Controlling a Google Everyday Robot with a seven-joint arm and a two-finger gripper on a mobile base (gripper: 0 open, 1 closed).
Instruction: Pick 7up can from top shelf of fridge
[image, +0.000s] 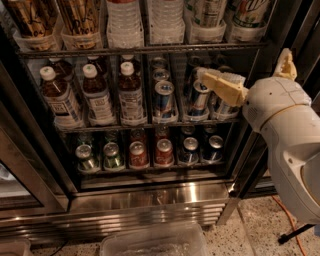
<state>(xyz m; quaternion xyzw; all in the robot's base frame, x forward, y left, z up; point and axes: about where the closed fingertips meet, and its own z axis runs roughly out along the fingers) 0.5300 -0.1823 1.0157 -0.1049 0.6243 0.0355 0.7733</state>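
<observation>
The gripper hangs at the right of the fridge, level with the middle rack. Its two cream fingers stand well apart and hold nothing. One finger reaches in front of the blue-and-silver cans; whether it touches them I cannot tell. The 7up can stands above it on the top shelf, in the rightmost clear tray, apart from the gripper.

The fridge has a ribbed steel base and stands on a speckled floor, where an orange cable runs (a clear plastic bin sits at the lower edge).

The middle rack's front row holds three white-capped bottles and three blue-and-silver cans. The lowest rack shows six cans: two green, two red, two dark.
</observation>
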